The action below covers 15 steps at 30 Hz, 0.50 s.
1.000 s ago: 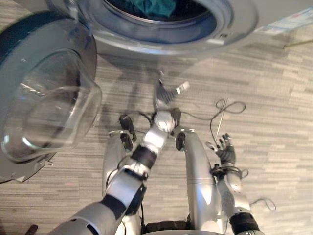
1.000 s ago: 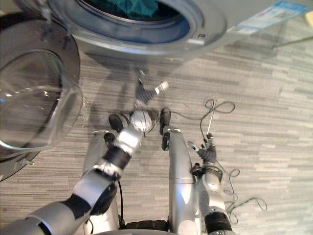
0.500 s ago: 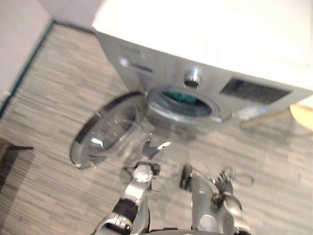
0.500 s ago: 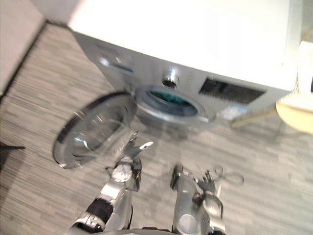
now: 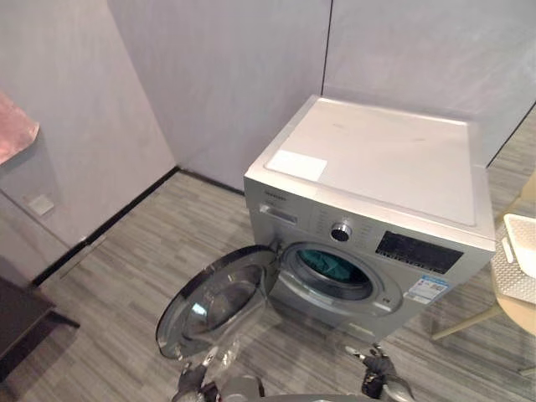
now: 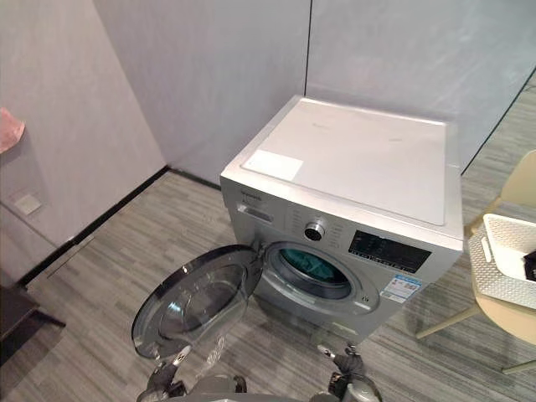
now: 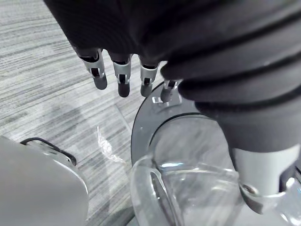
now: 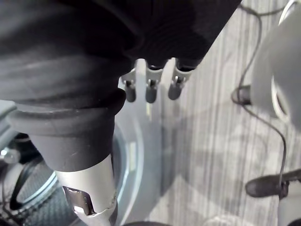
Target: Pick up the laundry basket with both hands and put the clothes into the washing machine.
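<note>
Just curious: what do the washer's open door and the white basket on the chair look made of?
Door: clear bowl, glass or plastic, in a dark glossy ring; floor shows through. Basket: probably white plastic, judging by its perforated wall.

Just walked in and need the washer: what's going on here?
The robot stands before the washing machine, whose door hangs open, with teal clothes in the drum. Its left hand and right hand are low, open, holding nothing. The white laundry basket sits on a chair to the right.

A pale chair (image 6: 507,322) stands at the right, dark furniture (image 5: 18,322) by the left wall (image 5: 84,126).
</note>
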Available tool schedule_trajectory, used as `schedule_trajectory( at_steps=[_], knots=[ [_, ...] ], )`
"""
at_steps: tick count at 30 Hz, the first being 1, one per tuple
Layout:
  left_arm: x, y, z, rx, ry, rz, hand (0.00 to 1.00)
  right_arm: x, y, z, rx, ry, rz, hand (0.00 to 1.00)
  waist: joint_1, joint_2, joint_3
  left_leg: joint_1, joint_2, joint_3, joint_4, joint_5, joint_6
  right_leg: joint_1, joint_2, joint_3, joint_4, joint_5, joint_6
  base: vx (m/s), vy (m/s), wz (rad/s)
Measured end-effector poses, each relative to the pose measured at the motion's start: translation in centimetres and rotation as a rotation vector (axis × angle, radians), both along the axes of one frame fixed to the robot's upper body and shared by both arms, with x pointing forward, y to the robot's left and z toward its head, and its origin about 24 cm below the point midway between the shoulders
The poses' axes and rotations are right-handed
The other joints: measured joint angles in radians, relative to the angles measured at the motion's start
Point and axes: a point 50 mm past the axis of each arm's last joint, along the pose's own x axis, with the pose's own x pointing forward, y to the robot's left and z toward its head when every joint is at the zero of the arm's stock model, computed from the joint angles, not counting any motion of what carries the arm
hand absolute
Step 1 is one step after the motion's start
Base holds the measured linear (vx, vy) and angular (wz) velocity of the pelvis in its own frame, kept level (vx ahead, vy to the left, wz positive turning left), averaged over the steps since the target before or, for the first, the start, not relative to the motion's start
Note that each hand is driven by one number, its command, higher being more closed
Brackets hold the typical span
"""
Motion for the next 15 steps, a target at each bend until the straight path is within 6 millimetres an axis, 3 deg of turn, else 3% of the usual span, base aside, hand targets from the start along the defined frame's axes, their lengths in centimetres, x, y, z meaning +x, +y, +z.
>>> schedule_trajectory(
  at_steps=[2,6,7,12,14,15],
  knots=[
    [-0.3,0.2,-0.2,-0.003,0.023,-0.034,0.0,-0.3,1.6,-0.3,0.034,0.02,0.055,0.0,-0.005,-0.029,-0.023,0.05,-0.035,0.006,-0.132,0.064,0.008,0.018,-0.01,0.003,-0.076,0.045,0.001,0.02,0.051,-0.07],
    [0.4,0.6,-0.2,0.013,0.028,-0.096,0.0,-0.9,1.4,-0.6,0.035,0.041,0.068,0.0,-0.007,-0.056,-0.019,0.137,-0.064,0.002,-0.303,0.16,0.016,0.038,-0.01,0.012,-0.114,0.069,0.014,0.04,0.005,0.02],
    [0.4,0.9,-0.1,0.023,0.029,-0.103,0.0,-1.0,1.1,-0.6,0.026,0.044,0.069,0.0,-0.007,-0.071,-0.011,0.155,-0.07,0.015,-0.335,0.169,0.011,0.033,-0.009,0.026,-0.111,0.069,0.014,0.0,0.027,-0.34],
    [1.5,1.8,0.2,0.083,0.027,-0.224,0.0,-1.7,-0.3,-0.8,-0.01,0.073,0.069,0.0,-0.03,-0.095,0.031,0.173,-0.064,0.103,-0.332,0.152,0.017,-0.026,-0.009,0.115,-0.071,0.07,0.008,-0.02,0.029,-0.56],
    [2.0,1.8,0.3,0.086,0.018,-0.23,0.0,-2.2,-1.1,-1.0,-0.031,0.096,0.065,0.0,-0.036,-0.085,0.054,0.173,-0.054,0.134,-0.315,0.152,0.03,-0.032,-0.022,0.128,-0.072,0.063,-0.005,-0.01,0.038,-0.51],
    [1.9,1.7,0.3,0.083,0.017,-0.229,0.0,-3.4,-1.7,-1.3,-0.037,0.141,0.049,0.0,-0.035,-0.078,0.057,0.174,-0.04,0.174,-0.307,0.149,0.033,-0.038,-0.041,0.079,-0.05,0.041,-0.04,0.01,0.034,-0.63]
  ],
)
